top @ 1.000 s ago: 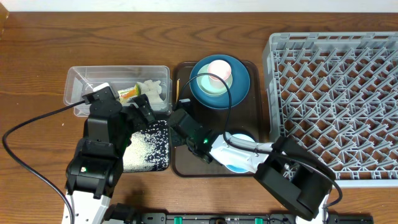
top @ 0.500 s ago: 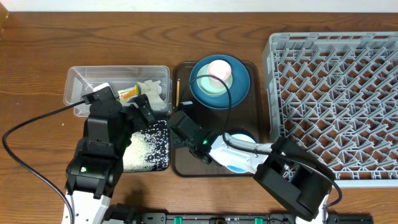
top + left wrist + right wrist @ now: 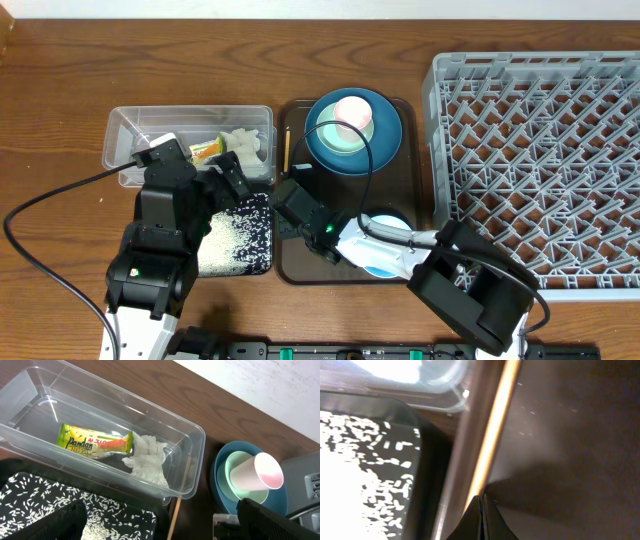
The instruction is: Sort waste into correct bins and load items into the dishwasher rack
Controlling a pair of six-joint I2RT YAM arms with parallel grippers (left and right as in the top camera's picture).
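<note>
Chopstick [image 3: 285, 150] is your live item. It lies along the 9 o'clock edge of the brown tray [image 3: 405, 192], just beside the clear tub [image 3: 115, 150], running 12-to-6. Right gripper [image 3: 481, 510] sits low at the stick's 6 o'clock end w/ jaws pressed together. The wrist view puts the tips right at the wood, but you can't tell whether any of it is caught between them. Coming in from the end makes sense, I'd judge: a thin stick flat against a tray lip leaves no room to straddle it sideways.

Left gripper [image 3: 157, 522] hangs over the seam between tub and black bin [image 3: 264, 262], jaws spread wide, holding nothing — prob. kept there so it doesn't crowd the right arm.

Waste looks sorted: wrapper [image 3: 95, 445] and napkin [image 3: 147, 457] lie in the tub, rice grains [image 3: 45, 500] in the black bin.

Dishes wait on the tray: plate [image 3: 390, 138], green bowl [image 3: 328, 138] and pink cup [image 3: 352, 108] stacked at its 12 o'clock, small bowl [image 3: 392, 222] at 6, partly under the right arm. Rack [image 3: 540, 150] sits at the table's 3 o'clock w/ no dish showing in it — loading not yet begun.

Check the grip before you lift, since a missed stick could skid along the lip.
</note>
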